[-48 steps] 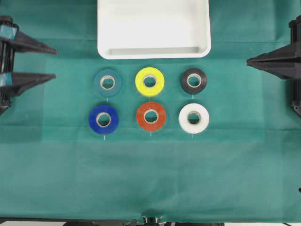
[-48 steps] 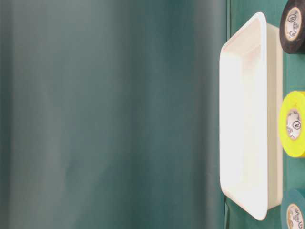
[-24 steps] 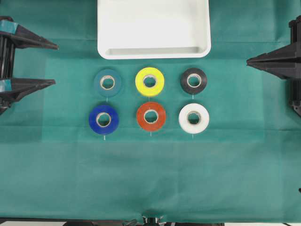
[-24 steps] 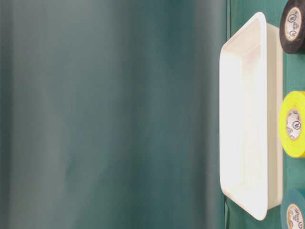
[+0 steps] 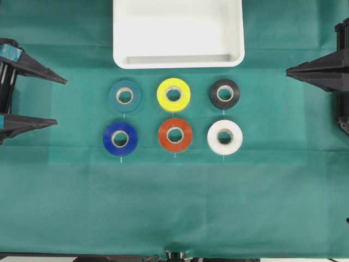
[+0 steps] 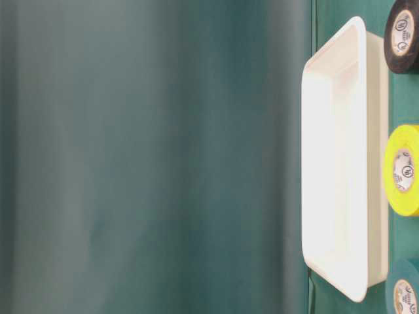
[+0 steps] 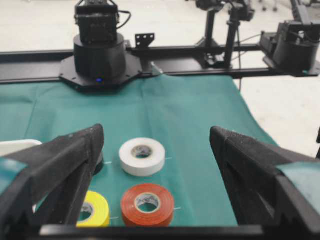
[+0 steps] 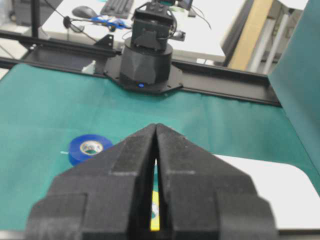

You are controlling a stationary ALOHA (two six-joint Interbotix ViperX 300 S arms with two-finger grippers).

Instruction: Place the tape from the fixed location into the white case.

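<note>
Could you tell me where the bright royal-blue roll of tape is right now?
In the overhead view, the bright royal-blue roll of tape lies on the green cloth, left end of the near row, beside the red roll.

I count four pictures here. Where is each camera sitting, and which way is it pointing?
Overhead: straight down on six rolls, the white case, the open left gripper and shut right gripper.
Table-level: turned sideways, low beside the case; no robot parts.
Left wrist: across its spread jaws at the white roll and red roll.
Right wrist: over its shut jaws toward the blue tape.
Shared: both wrist views show the yellow roll.
</note>
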